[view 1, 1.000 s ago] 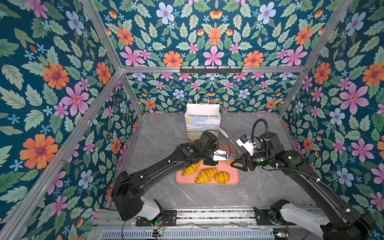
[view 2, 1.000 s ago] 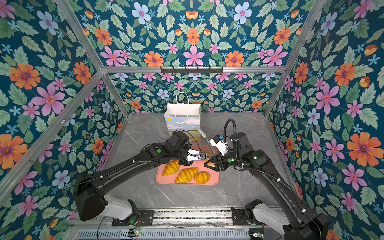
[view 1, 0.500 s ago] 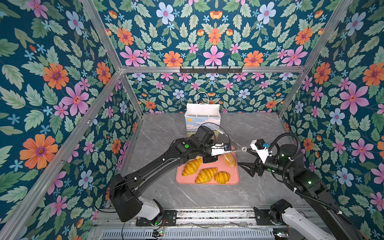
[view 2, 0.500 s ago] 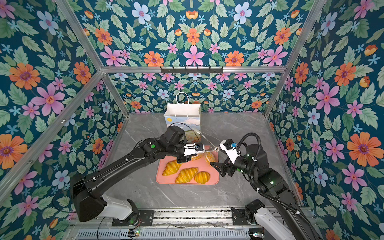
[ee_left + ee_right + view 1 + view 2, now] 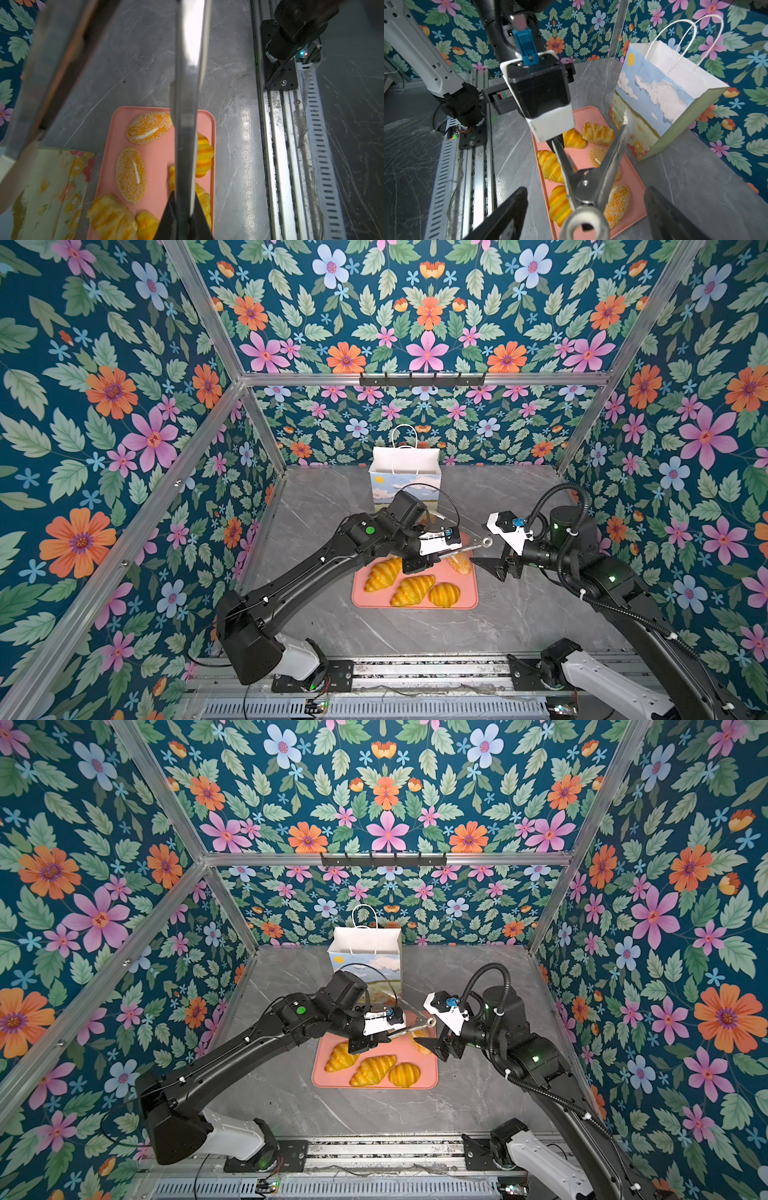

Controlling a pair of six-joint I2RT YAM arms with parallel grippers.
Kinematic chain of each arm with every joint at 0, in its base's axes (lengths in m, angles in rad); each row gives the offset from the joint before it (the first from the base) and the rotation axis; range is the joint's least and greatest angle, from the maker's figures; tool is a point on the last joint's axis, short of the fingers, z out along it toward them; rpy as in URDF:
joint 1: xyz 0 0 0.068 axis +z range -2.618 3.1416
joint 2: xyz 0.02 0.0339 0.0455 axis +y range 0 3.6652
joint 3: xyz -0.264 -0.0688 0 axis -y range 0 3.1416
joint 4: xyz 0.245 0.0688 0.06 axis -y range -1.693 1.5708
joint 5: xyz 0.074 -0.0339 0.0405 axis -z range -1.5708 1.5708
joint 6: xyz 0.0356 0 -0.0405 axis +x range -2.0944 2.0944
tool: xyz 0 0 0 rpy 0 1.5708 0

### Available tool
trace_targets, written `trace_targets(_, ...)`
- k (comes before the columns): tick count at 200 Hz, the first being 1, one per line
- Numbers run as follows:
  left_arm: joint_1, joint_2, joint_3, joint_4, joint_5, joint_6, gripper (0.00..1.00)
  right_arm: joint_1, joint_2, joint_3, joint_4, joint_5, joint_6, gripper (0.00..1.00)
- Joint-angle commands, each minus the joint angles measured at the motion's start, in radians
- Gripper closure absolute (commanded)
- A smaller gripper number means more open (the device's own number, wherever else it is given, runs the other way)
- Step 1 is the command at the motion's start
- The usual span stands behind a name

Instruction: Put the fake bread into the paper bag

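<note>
Backed off since a second ago, the right gripper (image 5: 489,565) now hangs beside the right edge of the pink tray (image 5: 415,605), jaws spread wide and empty. The left arm reaches long and low from the front-left of the table (image 5: 519,614). The left gripper (image 5: 419,563), over the tray's far-middle part, is clamped on one leg of the metal tongs (image 5: 471,546), whose ring end points toward the right gripper.

All the fake bread (image 5: 412,590) lies on the tray. The paper bag (image 5: 405,472) stands upright just behind the tray's far edge. Open grey table lies right of the tray and in front of it.

The right wrist view shows the tongs' legs splayed, with the free leg slanting toward the bag. It also shows the braided piece (image 5: 598,134), which the left gripper covers in both top views. The left wrist view shows two speckled buns (image 5: 131,173) along the tray's far edge.
</note>
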Motion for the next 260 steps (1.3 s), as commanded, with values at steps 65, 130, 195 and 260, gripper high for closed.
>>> trace_targets(65, 0.0, -0.001, 0.017, -0.063, 0.148, -0.014, 0.9, 0.003, 0.081, 0.029, -0.003, -0.2, -0.037, 0.22)
trace_targets(130, 0.0, 0.007, 0.039, -0.067, 0.161, -0.015, 0.9, 0.003, 0.091, 0.018, 0.005, -0.22, -0.02, 0.3)
trace_targets(195, -0.001, 0.009, 0.04, -0.059, 0.158, -0.016, 0.9, 0.003, 0.08, -0.008, 0.029, -0.242, -0.007, 0.54)
trace_targets(260, 0.0, -0.046, -0.033, 0.135, 0.102, -0.079, 0.76, 0.003, 0.052, -0.018, 0.032, -0.259, 0.0, 0.78)
